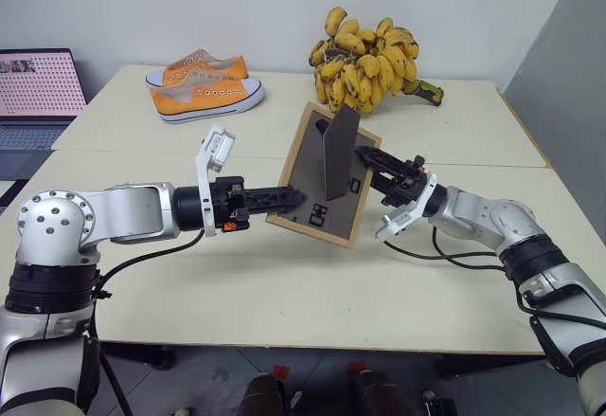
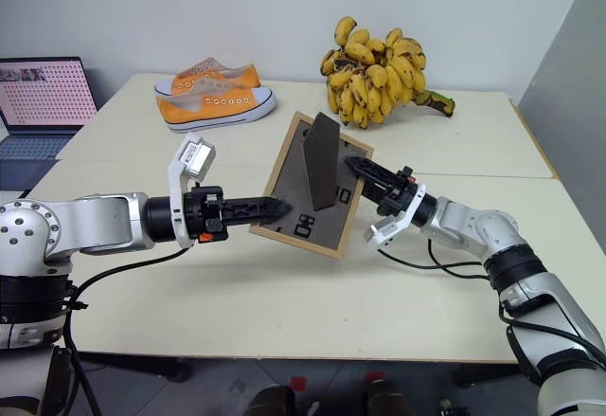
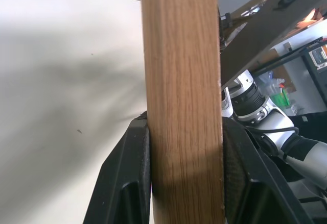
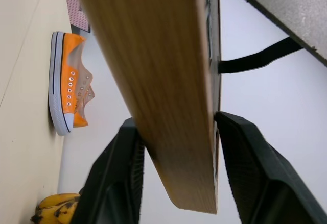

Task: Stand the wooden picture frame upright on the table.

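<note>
The wooden picture frame [image 1: 308,171] hangs tilted above the table [image 1: 284,293], dark grey back towards me. Its easel stand [image 1: 339,151] is folded out. My left gripper [image 1: 289,196] is shut on the frame's lower left edge; in the left wrist view both black fingers [image 3: 127,173] press against the wooden edge [image 3: 181,106]. From the right, my right gripper [image 1: 371,160] is closing on the frame's right edge. In the right wrist view its fingers [image 4: 117,183] sit on either side of the wood [image 4: 153,81]. The picture side is hidden.
A second cream table behind carries a pair of orange sneakers [image 1: 204,89] and a bunch of bananas [image 1: 369,61]. An open laptop [image 1: 33,94] stands at the far left. A grey wall [image 1: 568,65] closes off the right side.
</note>
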You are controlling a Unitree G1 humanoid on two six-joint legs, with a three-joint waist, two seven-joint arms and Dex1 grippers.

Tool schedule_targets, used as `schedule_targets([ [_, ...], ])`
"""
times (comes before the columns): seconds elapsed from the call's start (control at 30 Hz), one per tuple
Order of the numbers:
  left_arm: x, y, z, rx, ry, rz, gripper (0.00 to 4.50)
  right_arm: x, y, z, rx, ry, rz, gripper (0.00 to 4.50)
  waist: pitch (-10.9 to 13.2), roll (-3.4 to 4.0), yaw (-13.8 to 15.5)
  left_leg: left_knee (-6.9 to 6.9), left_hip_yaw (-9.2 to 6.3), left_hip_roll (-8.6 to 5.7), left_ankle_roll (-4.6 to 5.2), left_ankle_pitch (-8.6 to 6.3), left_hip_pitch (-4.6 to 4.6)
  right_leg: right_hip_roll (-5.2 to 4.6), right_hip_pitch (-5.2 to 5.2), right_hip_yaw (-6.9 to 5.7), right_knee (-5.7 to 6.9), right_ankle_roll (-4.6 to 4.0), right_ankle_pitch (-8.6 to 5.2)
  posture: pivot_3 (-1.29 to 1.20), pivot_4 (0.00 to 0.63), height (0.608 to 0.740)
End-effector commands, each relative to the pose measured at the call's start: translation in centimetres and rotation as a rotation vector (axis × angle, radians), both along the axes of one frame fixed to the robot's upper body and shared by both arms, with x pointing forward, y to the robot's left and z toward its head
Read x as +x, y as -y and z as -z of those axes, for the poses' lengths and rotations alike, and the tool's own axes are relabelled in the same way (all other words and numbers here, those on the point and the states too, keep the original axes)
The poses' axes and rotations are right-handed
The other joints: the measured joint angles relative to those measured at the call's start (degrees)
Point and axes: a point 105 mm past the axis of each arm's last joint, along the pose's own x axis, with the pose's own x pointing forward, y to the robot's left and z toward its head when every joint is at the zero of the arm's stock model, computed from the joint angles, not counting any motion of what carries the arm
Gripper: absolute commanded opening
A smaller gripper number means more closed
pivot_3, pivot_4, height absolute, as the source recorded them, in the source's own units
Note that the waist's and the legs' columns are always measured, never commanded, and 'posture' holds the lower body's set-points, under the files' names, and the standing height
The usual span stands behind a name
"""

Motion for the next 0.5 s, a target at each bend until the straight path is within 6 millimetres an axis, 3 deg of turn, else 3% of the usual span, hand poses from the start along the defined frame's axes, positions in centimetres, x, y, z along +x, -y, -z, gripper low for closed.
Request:
schedule_targets([
  [0.03, -0.26, 0.15, -1.27, -0.010, 0.055, 0.008, 1.30, -0.40, -0.76, -1.70, 0.022, 0.053, -0.037, 1.49, 0.00, 0.00, 0.01, 0.00, 0.00, 0.00, 0.00, 0.00, 0.00, 0.00, 0.00, -0.01, 0.00, 0.00, 0.00, 0.00, 0.150, 0.740],
  [0.47, -0.25, 0.21, -1.26, -0.016, 0.062, 0.001, 1.30, -0.04, -0.66, -1.45, 0.011, 0.046, -0.014, 1.40, 0.00, 0.00, 0.00, 0.01, -0.01, 0.00, 0.02, 0.01, 0.00, 0.00, 0.00, -0.01, 0.01, 0.00, 0.00, 0.00, 0.150, 0.740],
  [0.5, -0.26, 0.20, -1.26, -0.018, 0.062, 0.001, 1.65, -0.02, -0.62, -1.47, 0.010, 0.046, -0.013, 1.39, 0.00, 0.00, 0.00, 0.01, -0.01, 0.00, 0.02, 0.01, 0.00, 0.00, 0.00, -0.01, 0.01, -0.01, 0.00, 0.00, 0.150, 0.740],
])
